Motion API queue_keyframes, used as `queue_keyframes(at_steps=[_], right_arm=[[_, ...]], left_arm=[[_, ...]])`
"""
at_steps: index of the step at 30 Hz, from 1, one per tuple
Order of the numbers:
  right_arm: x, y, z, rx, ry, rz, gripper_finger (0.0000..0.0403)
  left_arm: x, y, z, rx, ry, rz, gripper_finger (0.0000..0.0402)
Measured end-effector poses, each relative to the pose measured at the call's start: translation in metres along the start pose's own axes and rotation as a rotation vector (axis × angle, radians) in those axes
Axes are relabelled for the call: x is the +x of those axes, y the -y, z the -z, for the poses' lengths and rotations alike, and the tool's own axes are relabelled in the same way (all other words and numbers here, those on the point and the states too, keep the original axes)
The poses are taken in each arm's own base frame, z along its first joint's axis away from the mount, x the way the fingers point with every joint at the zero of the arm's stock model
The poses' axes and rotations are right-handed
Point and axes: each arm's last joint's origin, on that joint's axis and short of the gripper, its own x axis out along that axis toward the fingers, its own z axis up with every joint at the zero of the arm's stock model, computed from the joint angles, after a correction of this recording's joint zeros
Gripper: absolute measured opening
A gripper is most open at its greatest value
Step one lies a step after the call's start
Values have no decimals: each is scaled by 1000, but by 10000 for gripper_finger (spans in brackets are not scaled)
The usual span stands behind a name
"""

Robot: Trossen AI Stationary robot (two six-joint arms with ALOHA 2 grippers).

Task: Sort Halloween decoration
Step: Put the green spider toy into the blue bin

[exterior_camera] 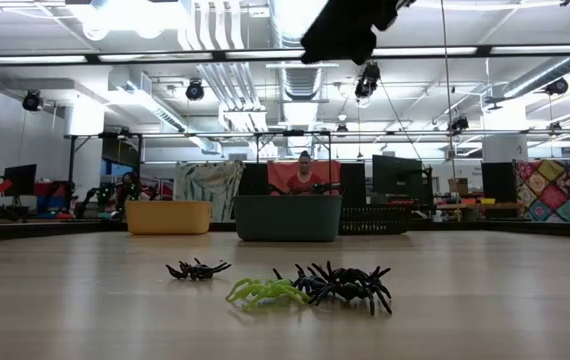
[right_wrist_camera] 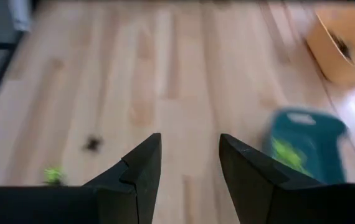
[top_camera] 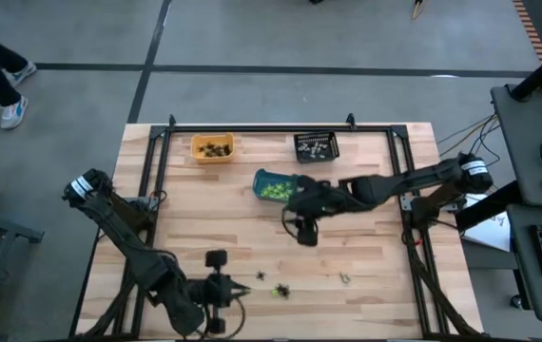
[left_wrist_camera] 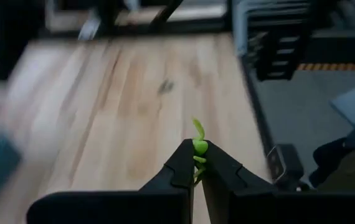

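Spider trinket, lime green [left_wrist_camera: 198,147], is pinched between the fingers of the left tool [left_wrist_camera: 197,163], clenched tight on it, at the lower left-centre of the high view [top_camera: 216,285]; likely just picked so it can go with the other greens. Right tool [right_wrist_camera: 190,163] hangs released and empty, fingers apart, at frame centre in the high view [top_camera: 306,232], just beside the teal bin [top_camera: 273,186], probably waiting its turn.

Loose trinkets left on the counter [top_camera: 366,247]: a small black one [exterior_camera: 197,269], a green one [exterior_camera: 263,291] touching a bigger black one [exterior_camera: 345,284] in the low view; a pale one [top_camera: 344,278] lies apart at lower right-centre of the high view. Teal bin holds greens, orange bin [top_camera: 212,147] dark pieces, black bin [top_camera: 316,146] pale bits, all along the upper part of the counter, so sorting looks by colour and partly done.

Counter is light wood planks in a black frame. Room: grey floor, ceiling ducts, monitors, a person seated far behind the bins.
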Motion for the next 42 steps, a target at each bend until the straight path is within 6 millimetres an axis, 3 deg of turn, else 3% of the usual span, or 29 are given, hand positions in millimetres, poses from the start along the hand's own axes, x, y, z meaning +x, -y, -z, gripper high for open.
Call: queue_keyframes(at_steps=[4,7,12,16,19,25,42], right_arm=[[7,-23,6,-64,125,-65,155],[11,-38,12,-124,261,-141,155],[12,-60,21,-183,582,-325,155],[17,-67,28,-183,716,-348,155],[25,-68,30,-185,731,-345,155],[39,-72,29,-204,715,-336,155],[45,-70,29,-194,704,-319,155]], left_arm=[[4,4,-7,138,113,47,0],[11,3,0,189,159,49,0],[28,-11,18,149,212,14,0],[38,-25,26,91,253,-121,0],[43,-34,25,66,274,-212,0],[47,-40,22,71,273,-236,0],[49,-44,14,47,321,-242,0]])
